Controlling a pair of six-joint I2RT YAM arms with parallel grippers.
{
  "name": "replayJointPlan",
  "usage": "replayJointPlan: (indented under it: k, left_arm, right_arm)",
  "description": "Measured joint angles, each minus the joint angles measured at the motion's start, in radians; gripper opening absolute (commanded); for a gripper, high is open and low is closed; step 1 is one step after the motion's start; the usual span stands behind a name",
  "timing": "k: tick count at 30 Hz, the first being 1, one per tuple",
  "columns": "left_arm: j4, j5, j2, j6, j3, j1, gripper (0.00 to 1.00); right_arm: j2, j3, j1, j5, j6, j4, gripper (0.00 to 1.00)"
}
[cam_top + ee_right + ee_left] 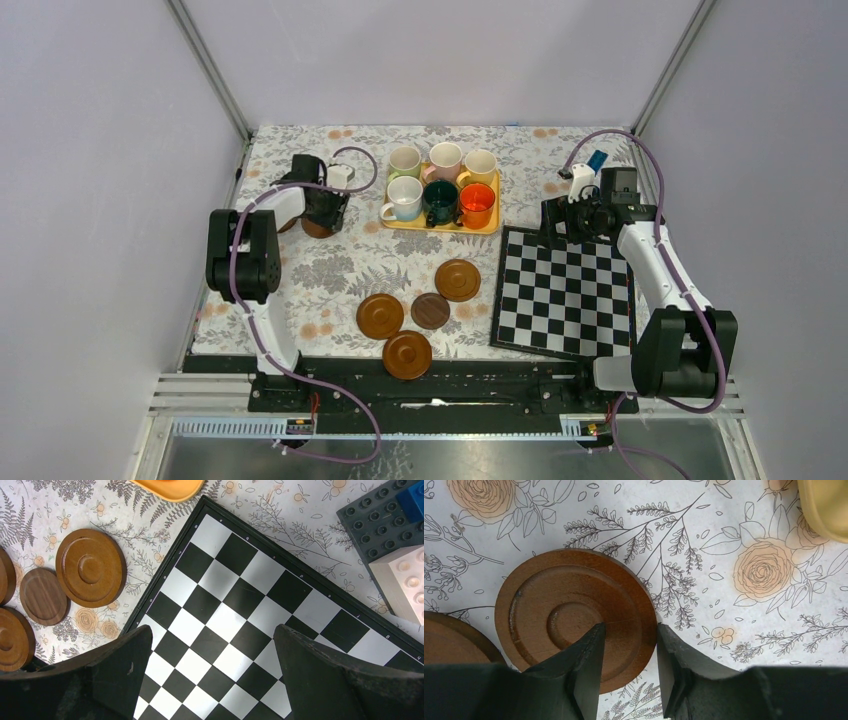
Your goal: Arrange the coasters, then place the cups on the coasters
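Pale, plain walls and a metal frame close in a tabletop [330, 270] spread with a flowered cloth. At the far middle sits a yellow tray [420, 227]. All six cups [440, 200] stand on it in two rows: light green, pink and yellow behind, then white, dark green and orange in front. None of them is on a coaster yet.

Four coasters [407, 354] lie close together on the cloth between the tray and my bases, just left of a chequered board [565, 290]. One of the four is smaller and darker than the rest.

My left arm reaches to the far left of the cloth, beside the tray. My left fingers [323, 214] are down over a dark brown coaster [564, 610]. In my left wrist view, one finger lies over the disc's face near its inner ring. The other sits right at the outside of the rim, so the coaster's edge runs between them. They stand partly apart, and I cannot tell whether they pinch that edge or only straddle it. A second coaster [449, 640] lies just beside it on the left, partly hidden behind my finger.

My right fingers [553, 225] hang over the far corner of the chequered board. They are spread wide with nothing between them but black and white squares. In my right wrist view, a few toy bricks [385, 515], dark grey, blue and white, sit just off the board's far edge.
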Motion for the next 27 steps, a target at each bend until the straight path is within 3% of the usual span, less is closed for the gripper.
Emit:
replayJointPlan:
  k: [19, 27]
  left_arm:
    - [-0.045, -0.001, 0.125, -0.033, 0.182, -0.019, 0.41]
    - [-0.054, 0.019, 0.225, -0.037, 0.328, -0.02, 0.42]
  right_arm:
    - [-0.022, -0.008, 0.0, 0.001, 0.0, 0.0, 0.98]
    - [-0.022, -0.008, 0.0, 0.001, 0.0, 0.0, 0.98]
